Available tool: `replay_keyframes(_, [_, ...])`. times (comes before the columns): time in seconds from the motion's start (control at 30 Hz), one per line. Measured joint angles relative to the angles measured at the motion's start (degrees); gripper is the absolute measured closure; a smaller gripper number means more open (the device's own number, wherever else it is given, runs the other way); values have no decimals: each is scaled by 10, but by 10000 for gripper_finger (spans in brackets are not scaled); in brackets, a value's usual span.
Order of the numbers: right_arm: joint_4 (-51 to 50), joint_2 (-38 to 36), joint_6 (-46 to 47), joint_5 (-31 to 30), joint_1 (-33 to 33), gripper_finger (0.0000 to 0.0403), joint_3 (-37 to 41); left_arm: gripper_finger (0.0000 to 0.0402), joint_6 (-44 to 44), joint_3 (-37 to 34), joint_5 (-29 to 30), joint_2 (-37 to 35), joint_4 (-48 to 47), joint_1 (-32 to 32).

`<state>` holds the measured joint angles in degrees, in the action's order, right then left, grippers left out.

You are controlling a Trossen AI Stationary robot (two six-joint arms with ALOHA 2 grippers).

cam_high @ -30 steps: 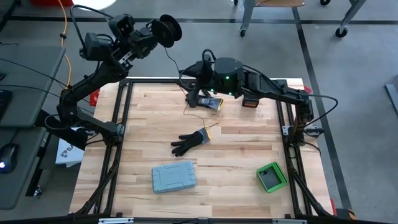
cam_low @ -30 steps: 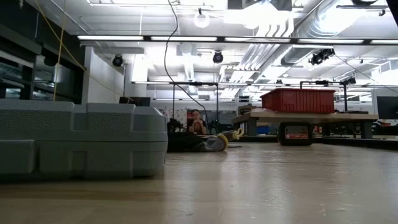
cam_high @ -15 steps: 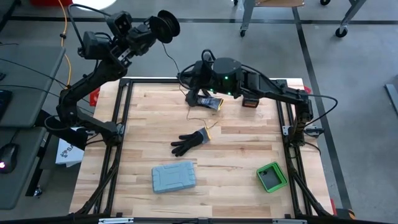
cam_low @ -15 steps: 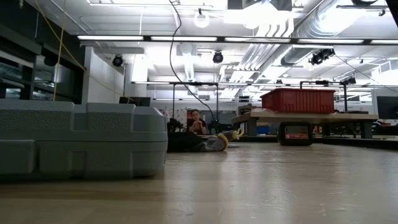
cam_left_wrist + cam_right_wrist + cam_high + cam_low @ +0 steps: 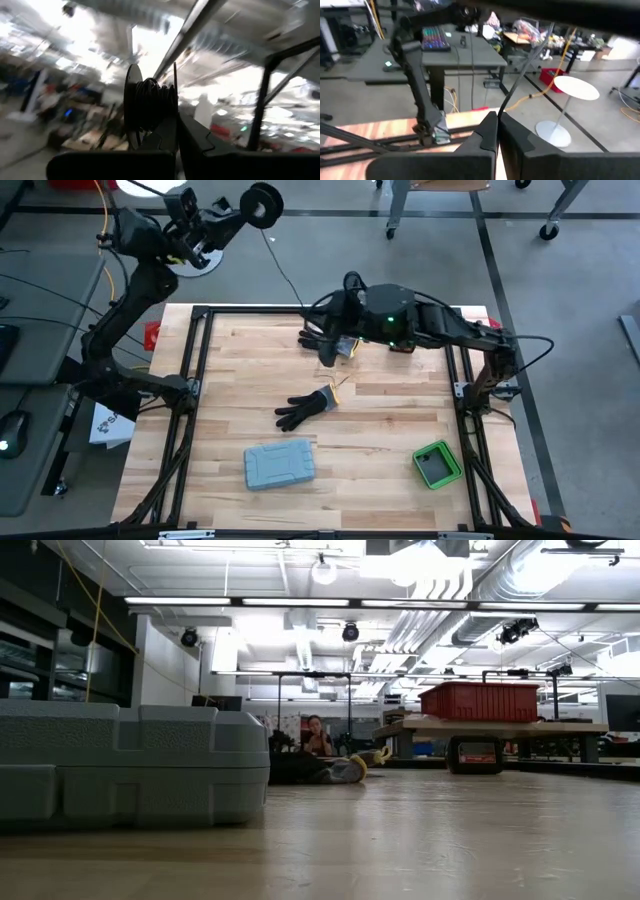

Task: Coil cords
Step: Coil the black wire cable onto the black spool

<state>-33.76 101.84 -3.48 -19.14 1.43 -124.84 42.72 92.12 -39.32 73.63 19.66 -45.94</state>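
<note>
The cord [image 5: 290,275] is a thin dark wire. It runs straight from a black spool [image 5: 265,202], where part of it is wound, down to my right gripper [image 5: 325,342] over the table's far middle. My left gripper [image 5: 240,215] is raised beyond the table's far left corner and is shut on the spool [image 5: 147,105]. My right gripper [image 5: 497,120] is shut on the cord [image 5: 520,75]. A loose tail of thin wire [image 5: 335,385] lies on the table below it. My left gripper pinches the spool by one thin flange [image 5: 175,95] between its two fingers. The spool stands lifted, high above the floor beyond the table, its axis across the fingers. My right gripper pinches the cord [image 5: 499,113] at its fingertips. The fingers lie about level and point toward the far left. From them the cord rises in a straight, drawn line toward the spool.
A black glove [image 5: 305,408] lies mid-table, a grey case [image 5: 280,465] near the front, a green box [image 5: 437,464] at the front right. A small blue-and-yellow object [image 5: 347,348] and a red one [image 5: 403,346] sit by the right gripper. Bare wood lies left of the glove.
My left gripper has swung with the spool toward the far left, away from the table, and tipped. My right gripper has shifted a little toward the table's right and near side. The cord between them, which sagged in a bend, now runs straight.
</note>
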Motion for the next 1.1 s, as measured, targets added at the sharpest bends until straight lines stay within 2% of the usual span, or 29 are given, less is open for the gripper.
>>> replay_keyframes(0.17, [7, -19, -18, -5, 11, 402, 0, 401, -13, 0, -53, -23, -148, -25])
replay_keyframes(0.3, [25, -37, -32, -11, 8, 402, 0, 401, -10, 0, -90, -35, -220, -29])
replay_keyframes(0.63, [63, -58, -73, -5, 1, 403, 0, 401, 40, 0, -165, -47, -308, -27])
replay_keyframes(0.77, [71, -59, -75, 14, 1, 403, 0, 401, 37, 0, -171, -45, -358, -13])
replay_keyframes(1.1, [70, -60, -85, 46, -13, 403, -8, 401, 53, 0, -209, -25, -381, 60])
